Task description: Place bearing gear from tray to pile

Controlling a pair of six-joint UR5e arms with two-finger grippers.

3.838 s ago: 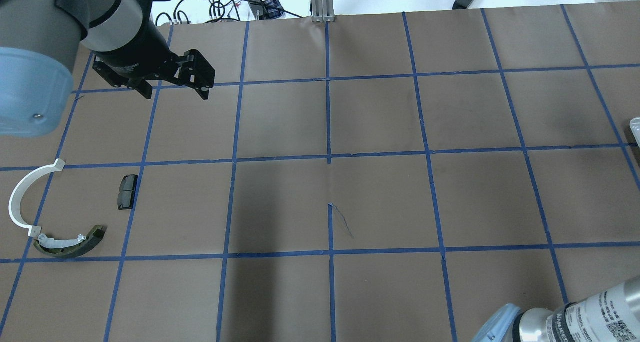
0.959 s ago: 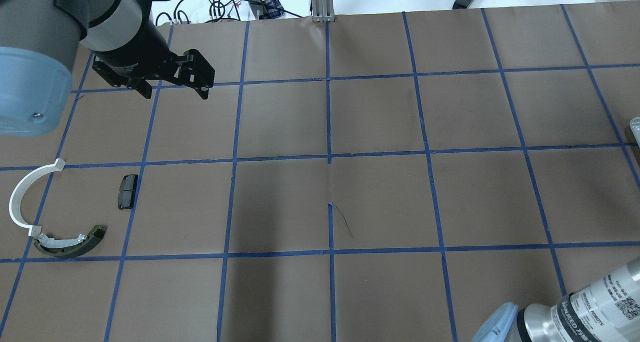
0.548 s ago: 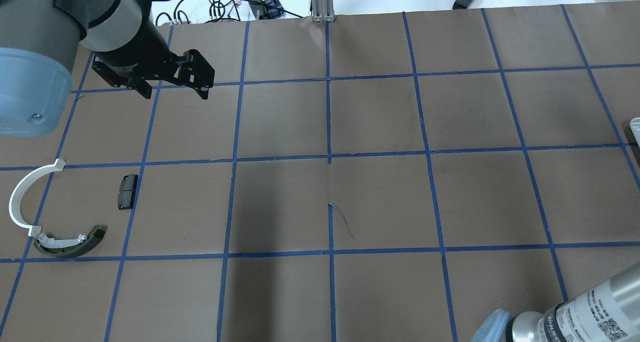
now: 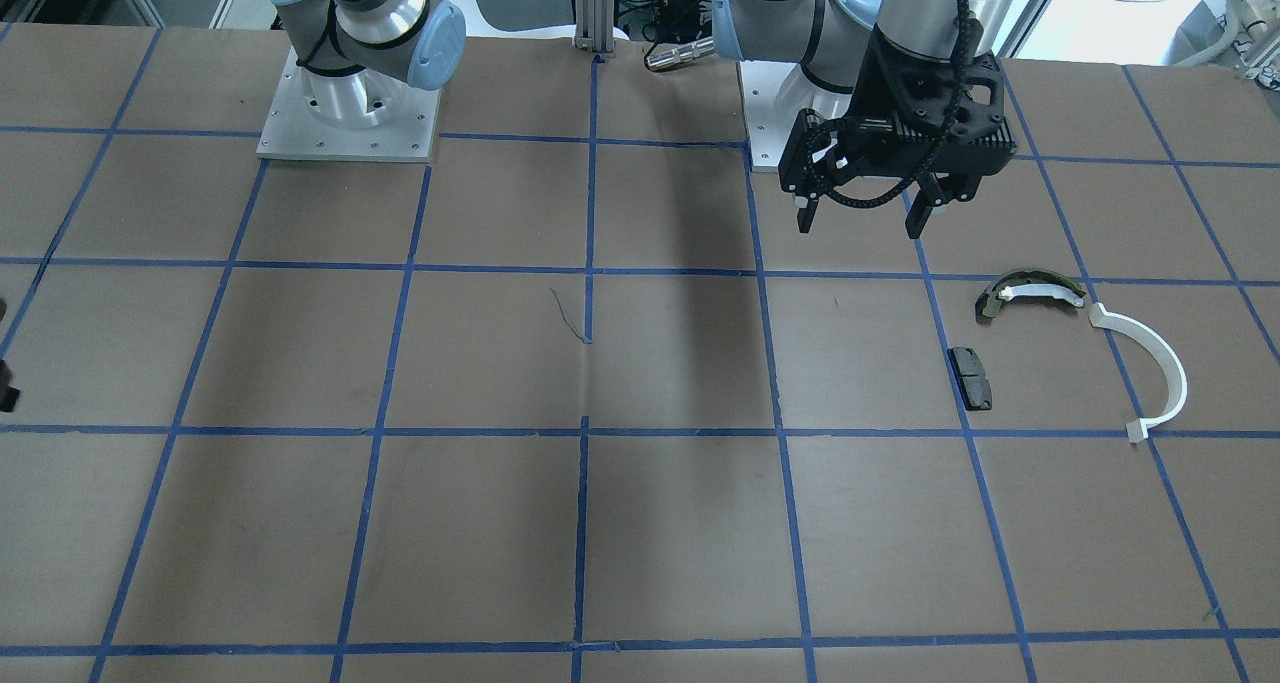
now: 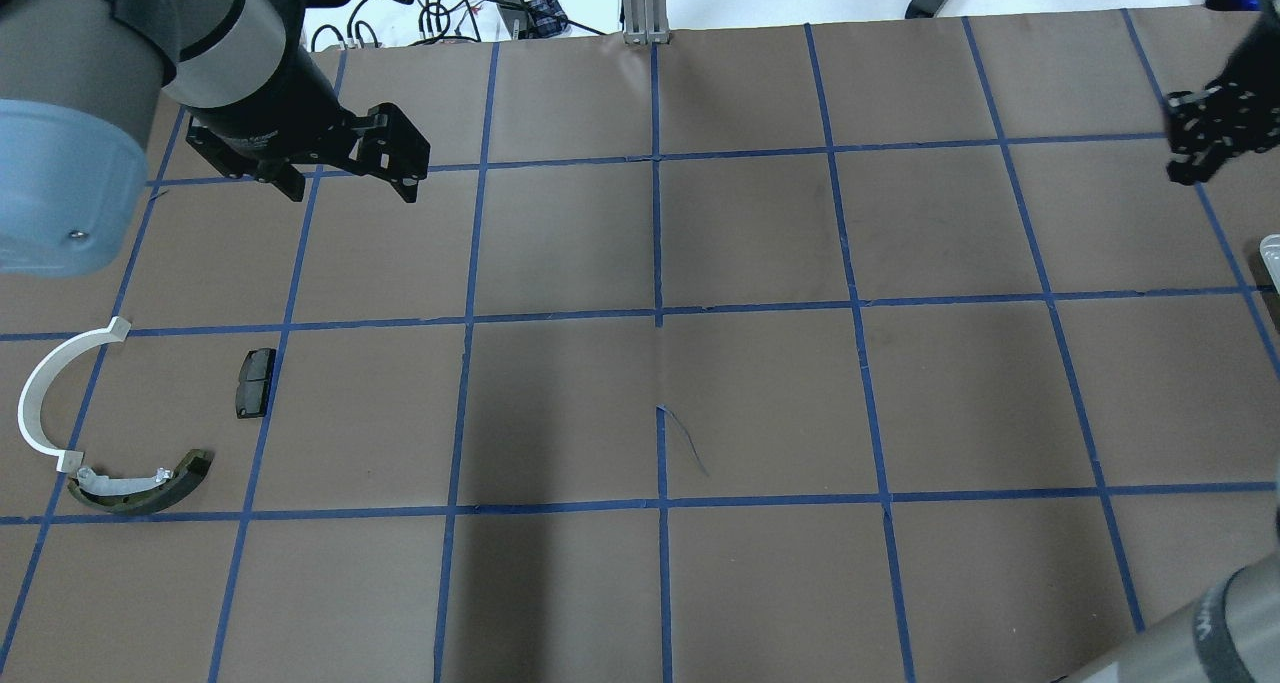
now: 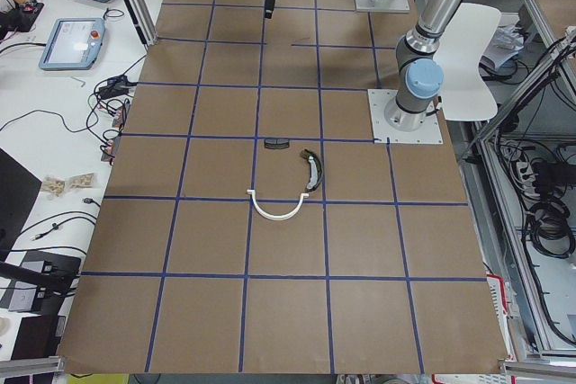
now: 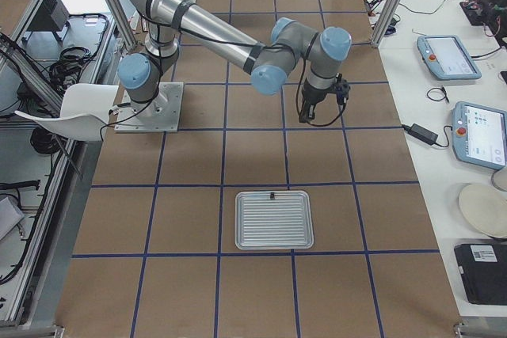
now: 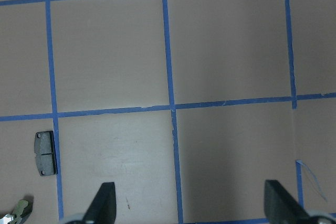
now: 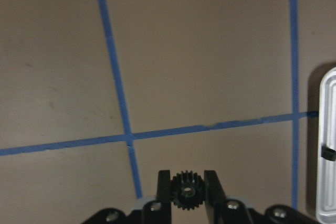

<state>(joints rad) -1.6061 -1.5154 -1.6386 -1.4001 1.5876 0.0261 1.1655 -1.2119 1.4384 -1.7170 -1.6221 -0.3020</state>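
My right gripper [image 9: 185, 182] is shut on a small black bearing gear [image 9: 185, 190] and holds it above the brown table. It shows at the right edge of the overhead view [image 5: 1185, 168], away from the ribbed metal tray [image 7: 274, 195]. The pile lies at the table's left: a black pad [image 5: 254, 383], an olive-and-white shoe [image 5: 140, 488] and a white arc [image 5: 45, 403]. My left gripper [image 5: 345, 183] is open and empty, hovering beyond the pile. The pad also shows in the left wrist view [image 8: 45, 153].
The tray's edge shows at the right side of the overhead view [image 5: 1270, 253] and of the right wrist view [image 9: 328, 145]. A small dark part [image 7: 271, 195] sits at the tray's rim. Cables [image 5: 450, 8] lie beyond the table's far edge.
My right gripper has come into the overhead view at the upper right, and the right arm's body has dropped toward the lower right corner. The left arm and the pile have not moved.
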